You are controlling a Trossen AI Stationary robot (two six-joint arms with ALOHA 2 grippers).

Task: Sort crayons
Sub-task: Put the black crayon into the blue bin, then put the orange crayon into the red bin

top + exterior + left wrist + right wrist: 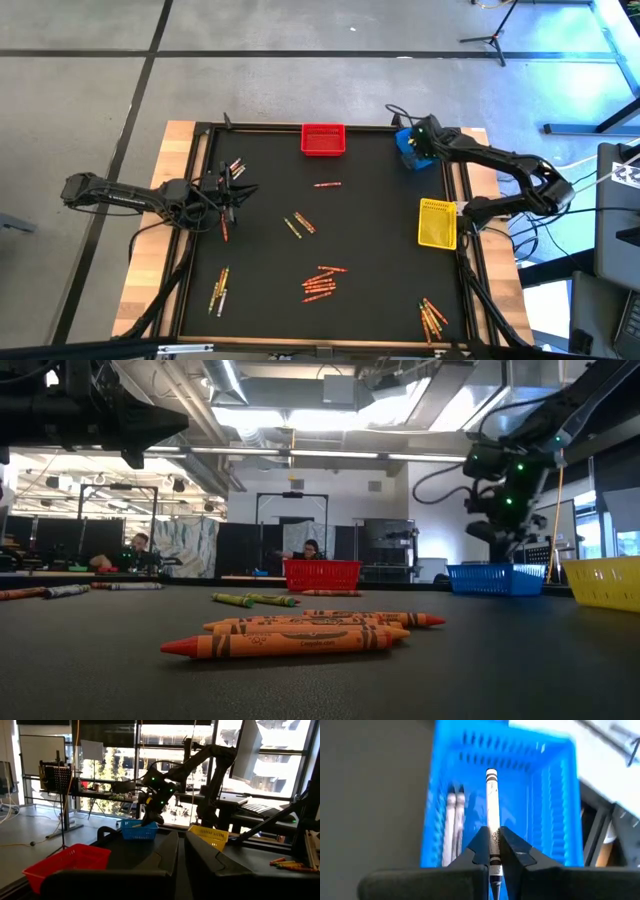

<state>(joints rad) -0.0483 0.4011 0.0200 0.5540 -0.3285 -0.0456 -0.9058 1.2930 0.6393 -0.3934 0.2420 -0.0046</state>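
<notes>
Right gripper (494, 851) clamped on white crayon (492, 805), hanging right over blue bin (560, 805); two pale crayons (455, 815) already inside below. Risk imo: crayon sits tilted, could bounce off rim on release. Left gripper (226, 196) pinched shut, idle far off.

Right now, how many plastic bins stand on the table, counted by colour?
Red bin: 1
Blue bin: 1
Yellow bin: 1
Total: 3
</notes>
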